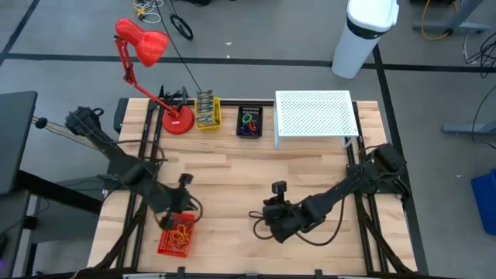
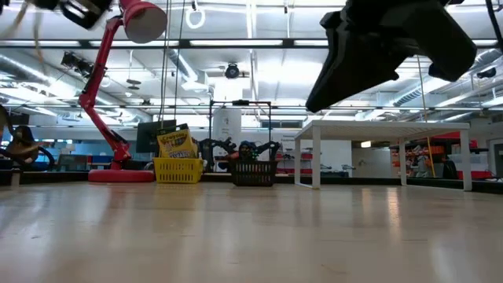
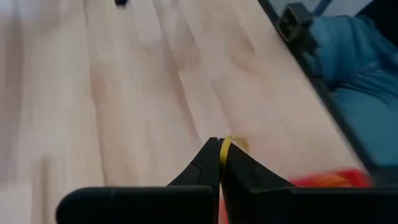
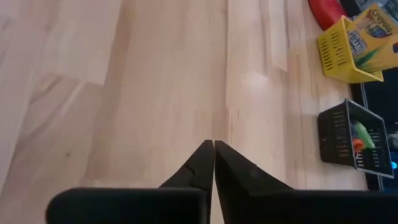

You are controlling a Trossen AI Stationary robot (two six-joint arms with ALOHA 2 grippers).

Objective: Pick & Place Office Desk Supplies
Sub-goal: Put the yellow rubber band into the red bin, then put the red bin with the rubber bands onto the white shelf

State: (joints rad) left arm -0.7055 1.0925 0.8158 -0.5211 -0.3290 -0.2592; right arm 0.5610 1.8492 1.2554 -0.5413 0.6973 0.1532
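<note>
Lower left, the left hand pinches a yellow rubber band above the red basket; lower centre, the right hand hangs closed and empty over the worktop.

A: The high camera hangs above the table and looks straight down, taking in the whole top, both arms and some floor around.

B: And the low one?

A: It sits at tabletop height on the near edge, facing level toward the far side. Both views share the yellow basket, black basket, red lamp and white riser.

B: The wrist cameras?

A: Each looks forward past its own fingers, close over the wood; the right one also catches those two baskets.
</note>
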